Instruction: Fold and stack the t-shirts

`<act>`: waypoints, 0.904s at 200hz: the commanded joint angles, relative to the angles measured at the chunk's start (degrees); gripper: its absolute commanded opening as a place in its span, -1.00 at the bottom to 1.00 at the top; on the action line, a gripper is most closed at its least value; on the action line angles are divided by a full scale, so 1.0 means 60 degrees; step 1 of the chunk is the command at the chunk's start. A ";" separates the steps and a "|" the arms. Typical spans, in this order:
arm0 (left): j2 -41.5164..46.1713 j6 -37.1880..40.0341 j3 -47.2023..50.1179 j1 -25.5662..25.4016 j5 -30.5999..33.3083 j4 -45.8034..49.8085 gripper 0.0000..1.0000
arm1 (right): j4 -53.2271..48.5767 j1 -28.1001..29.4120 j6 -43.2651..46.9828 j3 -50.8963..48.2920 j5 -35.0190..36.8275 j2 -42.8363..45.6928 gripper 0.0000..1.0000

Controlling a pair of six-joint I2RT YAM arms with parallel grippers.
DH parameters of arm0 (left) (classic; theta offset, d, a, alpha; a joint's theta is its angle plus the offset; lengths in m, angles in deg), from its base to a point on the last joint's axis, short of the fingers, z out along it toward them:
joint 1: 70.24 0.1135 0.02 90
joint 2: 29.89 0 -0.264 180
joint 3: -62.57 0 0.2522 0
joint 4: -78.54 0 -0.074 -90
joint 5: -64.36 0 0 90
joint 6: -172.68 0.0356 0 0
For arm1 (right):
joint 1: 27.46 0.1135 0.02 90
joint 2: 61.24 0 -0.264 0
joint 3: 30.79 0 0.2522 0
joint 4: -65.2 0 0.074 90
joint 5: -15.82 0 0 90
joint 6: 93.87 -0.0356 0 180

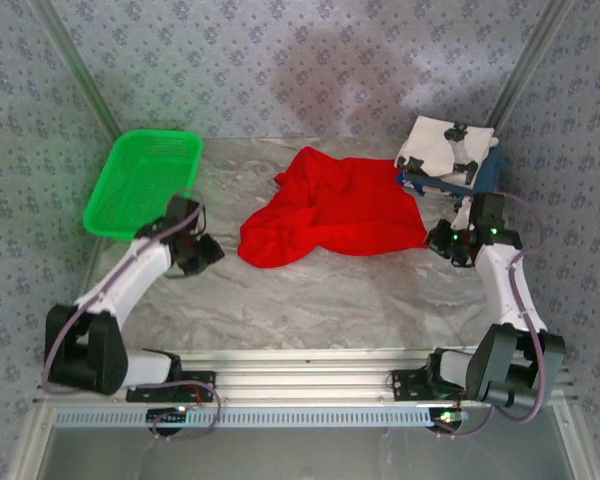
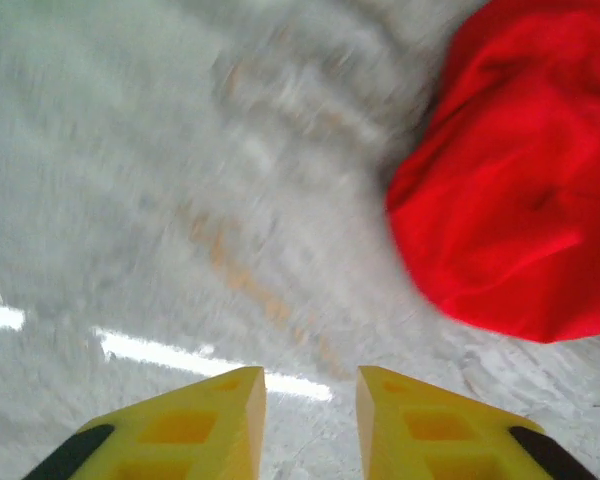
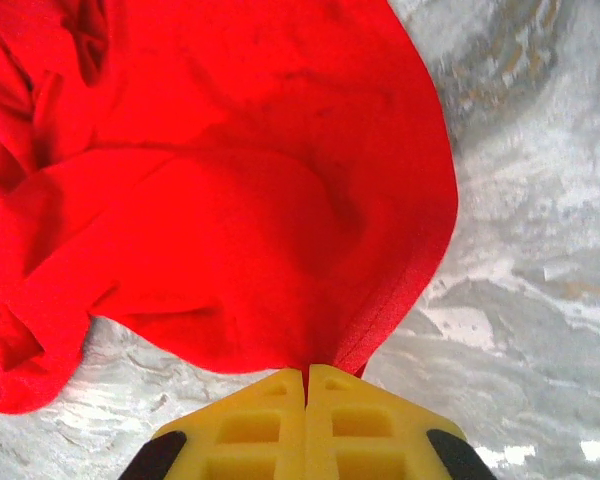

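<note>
The red t-shirt (image 1: 330, 212) is soft, matt cloth; the marbled surface (image 1: 310, 300) looks smooth and glossy; the green basket (image 1: 140, 185) is plastic mesh.

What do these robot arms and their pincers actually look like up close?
The left arm and right arm are white tube-like links between chunky black joints, with thin purplish cables looping alongside; small green lights glow near the right wrist. The left gripper and right gripper each end in two yellow wedge-shaped fingers with moulded recesses and black patches lower down.
</note>
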State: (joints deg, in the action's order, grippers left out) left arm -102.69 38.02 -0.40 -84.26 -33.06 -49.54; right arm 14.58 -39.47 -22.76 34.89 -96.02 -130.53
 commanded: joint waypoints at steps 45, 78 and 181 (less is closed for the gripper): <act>0.1502 -0.2618 0.0785 -0.0499 -0.1090 -0.1914 0.43 | -0.0483 0.0097 -0.0143 -0.0843 -0.0004 0.0712 -1.00; -0.1176 -0.2281 -0.1153 -0.0782 -0.2337 -0.2130 0.44 | -0.0610 0.0154 0.0059 -0.0977 0.0045 0.0710 -1.00; -0.5673 -0.0374 -0.4259 -0.0658 -0.1363 -0.0625 -0.05 | -0.0894 0.0259 0.0307 -0.1110 -0.0050 0.0907 -1.00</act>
State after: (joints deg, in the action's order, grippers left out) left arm -135.06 33.97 -23.96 -87.67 -42.66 -55.75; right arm 11.28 -38.40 -21.87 29.03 -96.09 -126.54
